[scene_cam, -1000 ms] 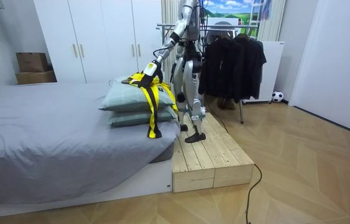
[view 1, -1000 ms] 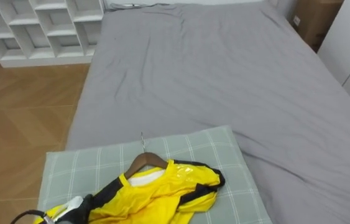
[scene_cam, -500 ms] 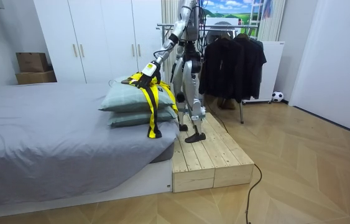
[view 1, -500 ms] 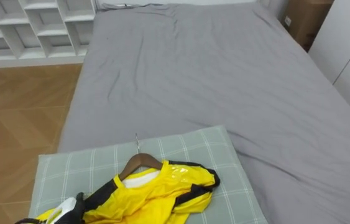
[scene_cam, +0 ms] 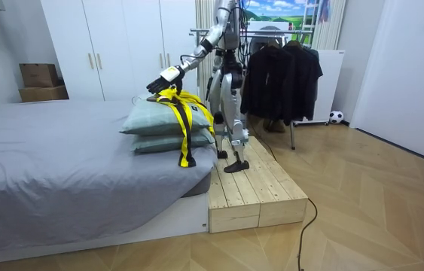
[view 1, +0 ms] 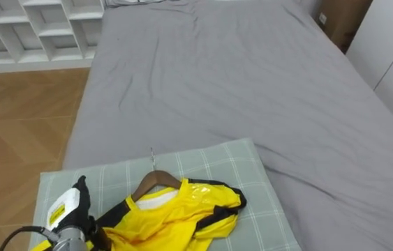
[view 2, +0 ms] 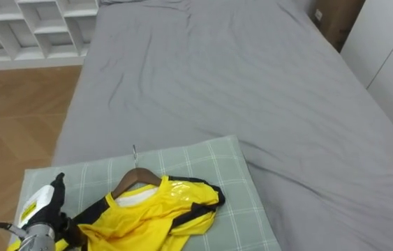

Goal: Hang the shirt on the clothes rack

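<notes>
Grey bed [view 1: 252, 84] w/ a soft, wrinkly sheet; at its near end sits a puffy green check pillow [view 1: 255, 174]. On the pillow lies the yellow top [view 1: 182, 216]. It's shiny & slippery-looking w/ black edges, all bunched up. It sits on a brown wood hanger [view 1: 156, 183] w/ a thin metal hook [view 1: 152, 157] pointing up the bed. The left hand [view 1: 70, 208] hovers just over the top's near-left end; its fingers look straight & hold nothing. The robot stands on a wood step [scene_cam: 253, 188] by the bed. The rack [scene_cam: 293, 128] w/ dark clothes [scene_cam: 283, 71] is right behind it.

What could go wrong, I think:
- If the hand grabs cloth only, not the hanger, the smooth top may slide off the hanger's sloping arms on the lift.
- Part of the top hangs down the pillow's side & could snag.
- The hook is thin, so it's easy to miss the rack bar.
</notes>
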